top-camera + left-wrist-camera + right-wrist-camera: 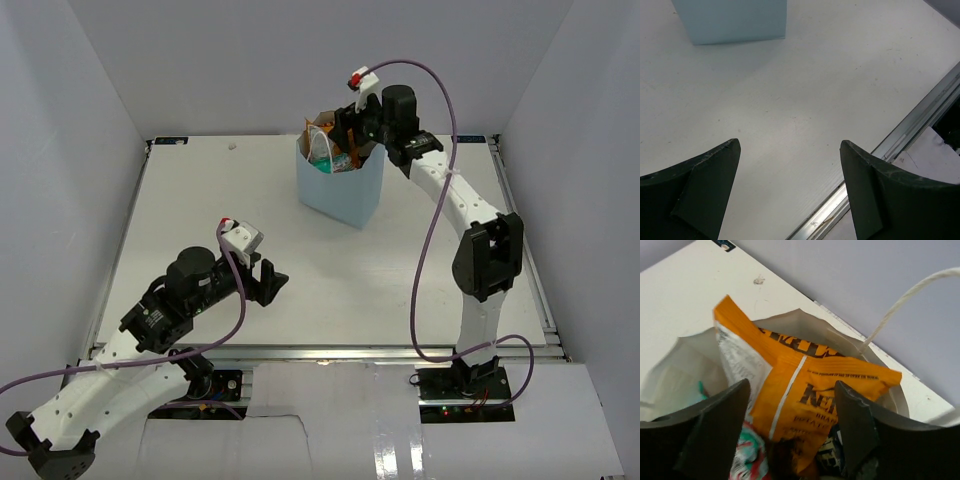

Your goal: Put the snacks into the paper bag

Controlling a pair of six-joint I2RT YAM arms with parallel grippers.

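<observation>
The light blue paper bag stands upright at the back middle of the table. My right gripper hangs open over its mouth. In the right wrist view the orange chip bag leans inside the bag, lying free between my open fingers. A green and red packet and a dark packet lie beneath it. One white loop handle stands up at the right. My left gripper is open and empty well above the table's middle left. The bag's lower corner shows in the left wrist view.
The table's metal front rail runs under the left gripper's right finger. White walls enclose the table on three sides. The purple cables loop beside both arms.
</observation>
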